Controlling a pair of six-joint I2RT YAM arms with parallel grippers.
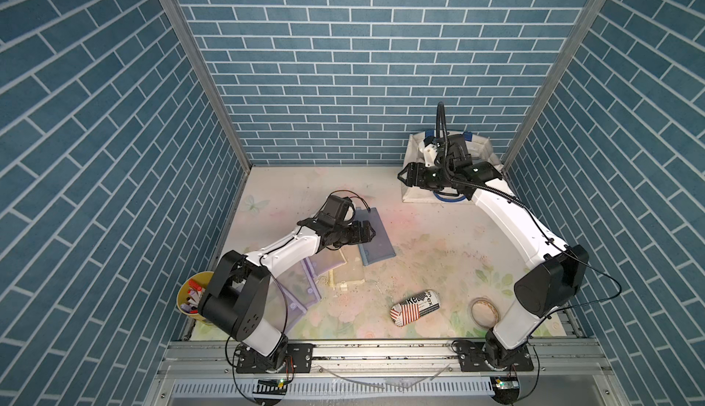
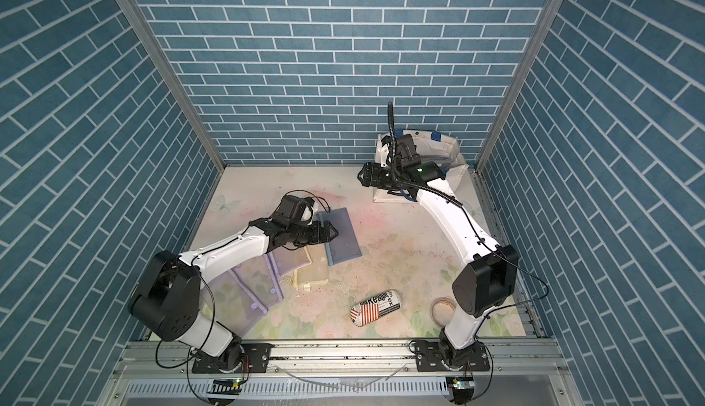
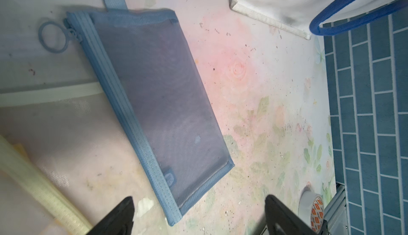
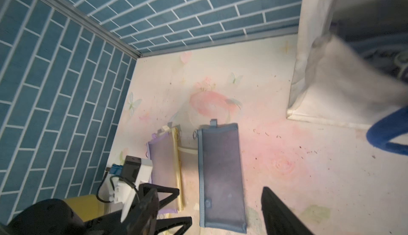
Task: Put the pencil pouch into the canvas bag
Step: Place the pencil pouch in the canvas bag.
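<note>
Off-white canvas bag (image 1: 414, 190), royal-blue handles (image 3: 318, 27), blue mesh pouch (image 3: 159, 103), pastel floral tabletop (image 1: 438, 255)

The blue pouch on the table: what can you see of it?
The blue pouch is a flat, see-through mesh rectangle with light-blue fabric edging, a zipper along one long side with a ring pull, and a small loop tab. It looks empty and lies on the floral table, overlapping a pale pouch; nothing grips it.
</note>
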